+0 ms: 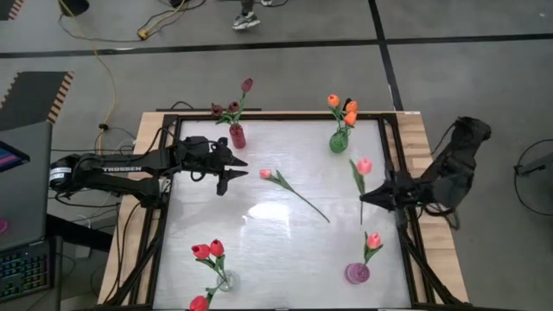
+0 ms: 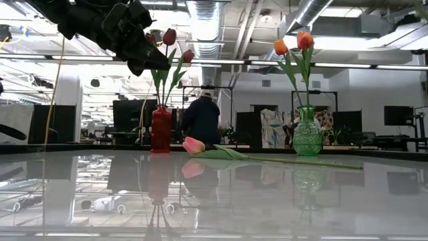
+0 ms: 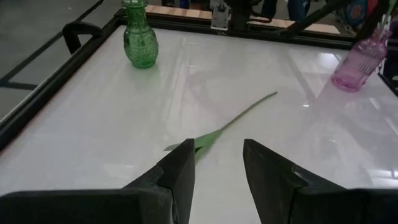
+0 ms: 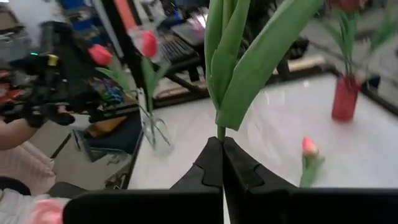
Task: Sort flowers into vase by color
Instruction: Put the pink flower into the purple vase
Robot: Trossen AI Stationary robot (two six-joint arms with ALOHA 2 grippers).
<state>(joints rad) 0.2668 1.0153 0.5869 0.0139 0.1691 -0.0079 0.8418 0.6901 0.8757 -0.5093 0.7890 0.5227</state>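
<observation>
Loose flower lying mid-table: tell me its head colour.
Pink head on the loose flower; the low view shows it best.

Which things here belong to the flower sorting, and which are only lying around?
For the job:
- pink flower lying on the table
- pink flower held in the right gripper
- red vase, green vase, purple vase, clear vase
- left gripper, jaws open

Not for the job:
- yellow cable
- keyboard

Loose tulip [image 1: 289, 188] mid-table, btwn four corner vases [image 1: 237, 136].
</observation>
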